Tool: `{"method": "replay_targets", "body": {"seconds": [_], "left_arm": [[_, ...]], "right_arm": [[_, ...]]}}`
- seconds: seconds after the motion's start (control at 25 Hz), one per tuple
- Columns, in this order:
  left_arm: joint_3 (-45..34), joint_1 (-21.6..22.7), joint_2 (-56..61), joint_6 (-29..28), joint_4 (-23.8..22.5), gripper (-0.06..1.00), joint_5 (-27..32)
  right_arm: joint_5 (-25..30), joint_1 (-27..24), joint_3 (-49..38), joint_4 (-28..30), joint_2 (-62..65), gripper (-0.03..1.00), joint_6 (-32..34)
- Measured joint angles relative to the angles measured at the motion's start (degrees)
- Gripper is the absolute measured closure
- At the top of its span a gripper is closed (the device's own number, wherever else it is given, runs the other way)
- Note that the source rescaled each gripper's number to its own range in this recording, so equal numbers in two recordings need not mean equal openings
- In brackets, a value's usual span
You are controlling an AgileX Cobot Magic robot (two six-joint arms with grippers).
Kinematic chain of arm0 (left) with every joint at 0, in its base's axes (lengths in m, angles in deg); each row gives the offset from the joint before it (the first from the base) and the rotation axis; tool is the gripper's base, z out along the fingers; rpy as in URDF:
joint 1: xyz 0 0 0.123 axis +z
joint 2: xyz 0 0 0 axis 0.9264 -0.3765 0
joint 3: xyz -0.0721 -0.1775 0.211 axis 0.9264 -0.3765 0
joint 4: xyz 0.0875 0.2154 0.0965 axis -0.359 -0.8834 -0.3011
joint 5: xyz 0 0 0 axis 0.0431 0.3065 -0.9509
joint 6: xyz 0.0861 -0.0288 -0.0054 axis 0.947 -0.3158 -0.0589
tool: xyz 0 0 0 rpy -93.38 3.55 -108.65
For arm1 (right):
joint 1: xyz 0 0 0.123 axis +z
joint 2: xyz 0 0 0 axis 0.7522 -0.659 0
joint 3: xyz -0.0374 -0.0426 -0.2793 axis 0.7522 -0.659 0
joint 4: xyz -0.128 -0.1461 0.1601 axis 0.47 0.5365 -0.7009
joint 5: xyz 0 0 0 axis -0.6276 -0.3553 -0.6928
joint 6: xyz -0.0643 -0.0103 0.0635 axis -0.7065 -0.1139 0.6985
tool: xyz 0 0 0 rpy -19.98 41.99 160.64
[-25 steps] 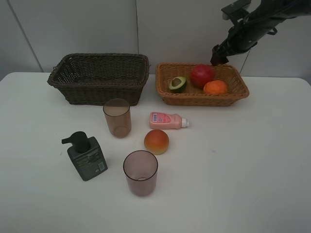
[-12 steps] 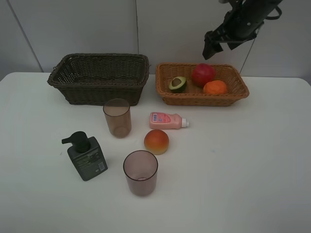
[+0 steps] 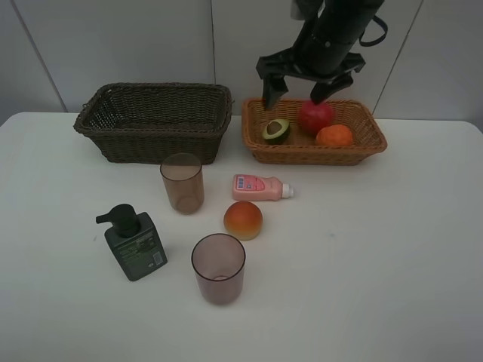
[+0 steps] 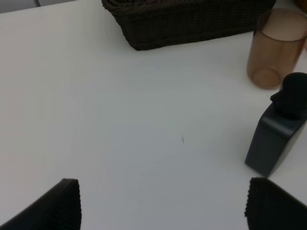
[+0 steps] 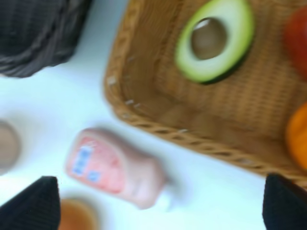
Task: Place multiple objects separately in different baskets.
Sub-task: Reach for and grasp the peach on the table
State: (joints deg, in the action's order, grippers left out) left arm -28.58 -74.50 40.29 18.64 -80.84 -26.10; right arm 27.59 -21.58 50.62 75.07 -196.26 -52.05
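Observation:
The light orange-tan basket (image 3: 317, 155) holds an avocado half (image 3: 276, 130), a red apple (image 3: 315, 117) and a tangerine (image 3: 334, 136). My right gripper (image 3: 296, 92) hangs open and empty above the basket's left half; its wrist view looks down on the avocado half (image 5: 216, 40) and the small pink bottle (image 5: 115, 167). On the table lie the pink bottle (image 3: 260, 187), a peach-coloured fruit (image 3: 243, 220), two cups (image 3: 182, 182) (image 3: 218, 268) and the dark green pump bottle (image 3: 134, 243). The dark brown basket (image 3: 155, 121) is empty. My left gripper (image 4: 168, 211) is open over bare table, short of the pump bottle (image 4: 280, 129).
A white wall stands close behind both baskets. The white table (image 3: 392, 249) runs bare to the right and front of the objects. The left arm is outside the high view.
My right gripper has swung left from behind the light basket's back right corner to above its left half, and has turned so that both fingers point down.

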Motion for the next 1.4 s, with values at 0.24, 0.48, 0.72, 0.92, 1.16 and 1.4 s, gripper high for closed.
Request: {"method": "replay_targets", "body": {"seconds": [0.24, 0.48, 0.72, 0.92, 1.16, 1.4], "left_arm": [[0.0, 0.0, 0.0, 0.0, 0.0, 0.02, 0.0], [0.0, 0.0, 0.0, 0.0, 0.0, 0.02, 0.0], [0.0, 0.0, 0.0, 0.0, 0.0, 0.02, 0.0], [0.0, 0.0, 0.0, 0.0, 0.0, 0.02, 0.0], [0.0, 0.0, 0.0, 0.0, 0.0, 0.02, 0.0], [0.0, 0.0, 0.0, 0.0, 0.0, 0.02, 0.0]], "right_arm": [[1.9, 4.6, 0.0, -2.9, -3.8, 0.3, 2.4], [2.8, 7.4, 0.1, -4.8, -7.5, 0.3, 4.0], [2.0, 7.9, -3.0, -5.8, -9.5, 0.3, 4.8], [0.4, 7.9, -6.6, -6.1, -9.5, 0.3, 5.3], [-3.2, 8.2, -10.0, -7.3, -9.5, 0.3, 5.3], [-5.3, 9.4, -10.4, -7.7, -9.5, 0.3, 5.3]]}}
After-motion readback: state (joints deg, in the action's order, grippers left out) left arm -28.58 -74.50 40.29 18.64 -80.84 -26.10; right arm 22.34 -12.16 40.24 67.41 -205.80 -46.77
